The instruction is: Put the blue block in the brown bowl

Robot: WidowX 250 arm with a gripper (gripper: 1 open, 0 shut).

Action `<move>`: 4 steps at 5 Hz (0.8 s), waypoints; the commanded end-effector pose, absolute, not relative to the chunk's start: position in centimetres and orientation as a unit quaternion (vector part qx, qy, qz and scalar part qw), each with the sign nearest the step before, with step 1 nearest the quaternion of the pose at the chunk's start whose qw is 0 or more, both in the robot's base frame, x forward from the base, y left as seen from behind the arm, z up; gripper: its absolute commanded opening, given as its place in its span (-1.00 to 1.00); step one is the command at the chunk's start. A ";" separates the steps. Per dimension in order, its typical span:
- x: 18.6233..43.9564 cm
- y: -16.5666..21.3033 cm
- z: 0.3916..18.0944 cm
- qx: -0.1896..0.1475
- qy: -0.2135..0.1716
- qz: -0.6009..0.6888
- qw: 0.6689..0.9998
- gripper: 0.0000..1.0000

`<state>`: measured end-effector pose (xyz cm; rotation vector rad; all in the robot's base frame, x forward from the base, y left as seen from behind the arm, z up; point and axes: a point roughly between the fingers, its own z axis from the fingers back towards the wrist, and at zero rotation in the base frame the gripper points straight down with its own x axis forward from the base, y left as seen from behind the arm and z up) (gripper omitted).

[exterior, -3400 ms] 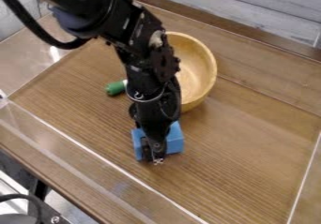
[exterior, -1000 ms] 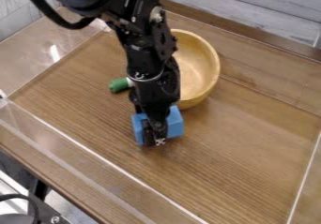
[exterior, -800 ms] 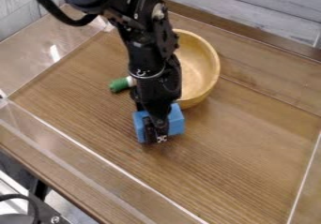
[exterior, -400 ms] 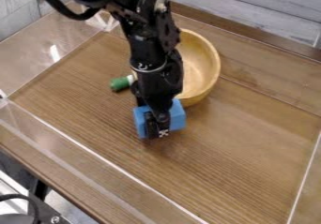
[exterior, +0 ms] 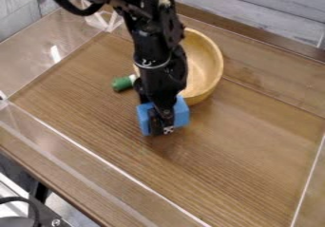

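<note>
The blue block (exterior: 177, 116) is a small bright blue piece near the middle of the wooden table, right in front of the brown bowl (exterior: 203, 67). My gripper (exterior: 159, 124) points straight down and is shut on the blue block, with its dark fingers covering the middle of the block. The block looks just off the table surface, though I cannot tell for sure. The bowl is round, light tan wood, and stands just behind and to the right of the gripper; the arm hides its left rim.
A small green piece (exterior: 122, 84) lies left of the arm, close to the bowl. A clear raised wall (exterior: 51, 136) edges the table at the front left. Bare wooden tabletop (exterior: 254, 145) stretches to the right and front.
The gripper, still shut on the blue block, has crept slightly right and toward the bowl. The bowl and green piece have shifted slightly toward the back.
</note>
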<state>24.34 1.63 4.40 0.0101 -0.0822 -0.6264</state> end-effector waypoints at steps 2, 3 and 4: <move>25.9 2.0 5.6 0.019 -0.067 -0.295 0.953 -1.00; 26.1 2.1 5.8 0.022 -0.070 -0.287 0.955 -1.00; 26.2 2.2 6.2 0.024 -0.072 -0.282 0.957 -1.00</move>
